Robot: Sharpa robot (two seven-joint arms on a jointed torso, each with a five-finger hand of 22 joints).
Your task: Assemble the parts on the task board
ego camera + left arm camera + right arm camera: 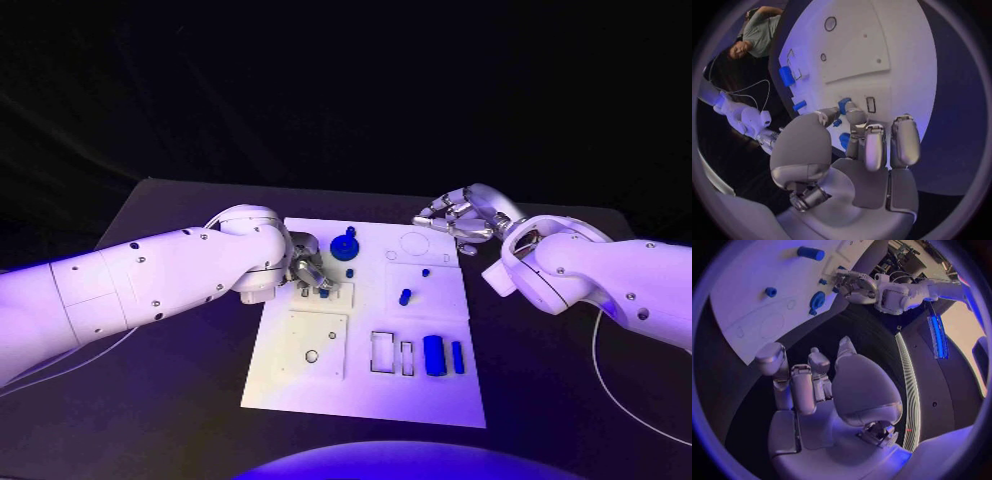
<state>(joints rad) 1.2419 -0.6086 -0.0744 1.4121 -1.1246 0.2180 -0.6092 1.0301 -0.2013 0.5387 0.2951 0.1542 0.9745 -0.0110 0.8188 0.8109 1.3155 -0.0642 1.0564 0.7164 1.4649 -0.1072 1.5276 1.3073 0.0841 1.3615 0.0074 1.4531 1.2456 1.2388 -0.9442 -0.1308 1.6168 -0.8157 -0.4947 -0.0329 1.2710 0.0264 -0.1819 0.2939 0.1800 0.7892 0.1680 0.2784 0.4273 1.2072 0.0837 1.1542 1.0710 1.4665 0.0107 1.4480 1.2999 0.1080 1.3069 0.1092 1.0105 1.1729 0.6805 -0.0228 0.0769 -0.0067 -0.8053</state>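
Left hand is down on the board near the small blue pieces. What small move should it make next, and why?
Probably a small move of the fingers of the left hand at the small blue part, either closing to lift it a little or opening to leave it and back away; which of the two is not clear. In the left wrist view the fingertips sit at that part on the task board, but whether they have a firm hold is not clear. The right hand hovers at the board's far edge, holding nothing.

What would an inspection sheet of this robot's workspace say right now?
Surface: black table, with the white task board in its middle.
Job's things: blue parts on the board, among them a round part, two small pieces and upright blocks in slots near the front.
Clutter: nothing seen.
Hands: left hand down on the board, fingers around a small blue part; right hand above the board's far right corner, holding nothing.
Cables: thin white cable under the right arm.
Surroundings: dark.
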